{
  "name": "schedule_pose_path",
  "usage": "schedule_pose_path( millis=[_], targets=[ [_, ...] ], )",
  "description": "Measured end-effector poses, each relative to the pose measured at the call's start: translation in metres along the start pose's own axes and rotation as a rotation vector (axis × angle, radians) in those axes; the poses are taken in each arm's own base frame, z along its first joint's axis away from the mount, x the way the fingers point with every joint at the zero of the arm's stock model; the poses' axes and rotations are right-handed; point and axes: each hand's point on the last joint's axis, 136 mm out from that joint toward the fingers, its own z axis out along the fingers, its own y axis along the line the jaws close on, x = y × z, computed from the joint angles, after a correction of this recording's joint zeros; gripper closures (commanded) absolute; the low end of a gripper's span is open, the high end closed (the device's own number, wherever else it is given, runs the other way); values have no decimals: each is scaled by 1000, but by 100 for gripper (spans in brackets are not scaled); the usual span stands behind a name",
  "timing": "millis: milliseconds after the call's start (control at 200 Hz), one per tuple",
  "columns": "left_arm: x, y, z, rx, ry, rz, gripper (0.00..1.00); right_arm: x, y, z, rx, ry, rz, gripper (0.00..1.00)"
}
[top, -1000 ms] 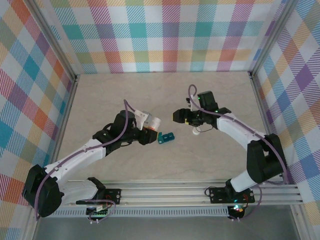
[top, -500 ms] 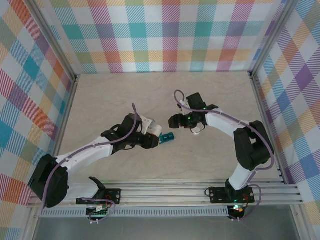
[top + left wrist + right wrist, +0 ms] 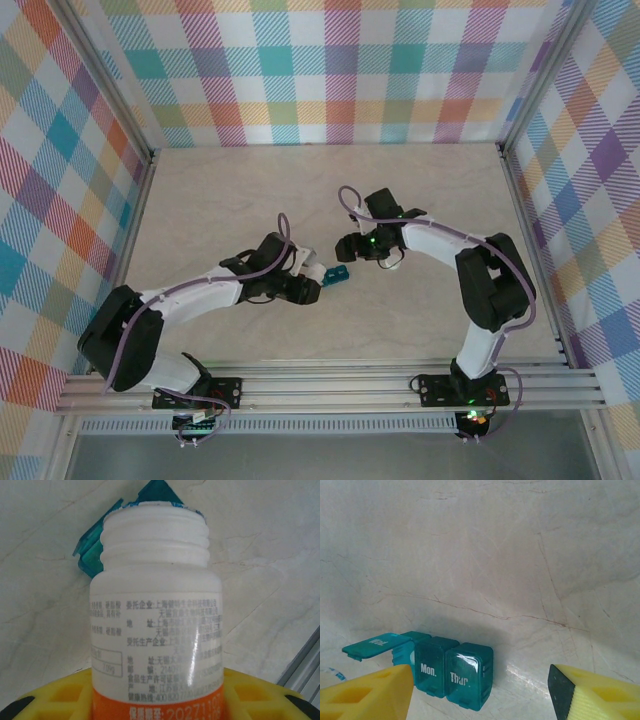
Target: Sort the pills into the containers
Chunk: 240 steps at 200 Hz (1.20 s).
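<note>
Reaching in from the left, the left gripper (image 3: pixel 298 284) has its yellow fingers (image 3: pixel 57 700) clamped on a white bottle (image 3: pixel 155 605), held tipped with its open threaded neck toward the strip (image 3: pixel 337 273). What the bottle holds cannot be seen, since the wrist camera looks along its side, and its orange band is cut off at the bottom of that view. Most of the strip is hidden behind the neck there (whether rim and strip touch I cannot tell). The strip lies at mid-table, between the two grippers. From the right wrist its three teal compartments read clearly: the Wed lid (image 3: pixel 375 644) stands open, Mon. and Thur. are closed, and something pale in the open one is too small to name. The right gripper (image 3: pixel 480 692) is low and just beside the strip, its jaws apart and gripping nothing, both fingertips cut off by the lower edge. Beyond the strip the table (image 3: pixel 230 190) lies bare to the checked walls (image 3: pixel 60 200); the rail (image 3: pixel 330 385) bounds the near edge.
</note>
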Motion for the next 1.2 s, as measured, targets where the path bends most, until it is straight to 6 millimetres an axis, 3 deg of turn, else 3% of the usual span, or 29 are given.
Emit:
schedule_pose_path(
  millis=[295,855,1200],
  targets=[
    [7,3,8,-17,84,-24,100,11,1,9,14,43,-19,29],
    [10,6,11,-61,219,-23,100,14,-1,15,31,63,-25,30],
    [9,3,4,-77,277,-9,100,22,-4,24,39,97,-18,31]
  ],
)
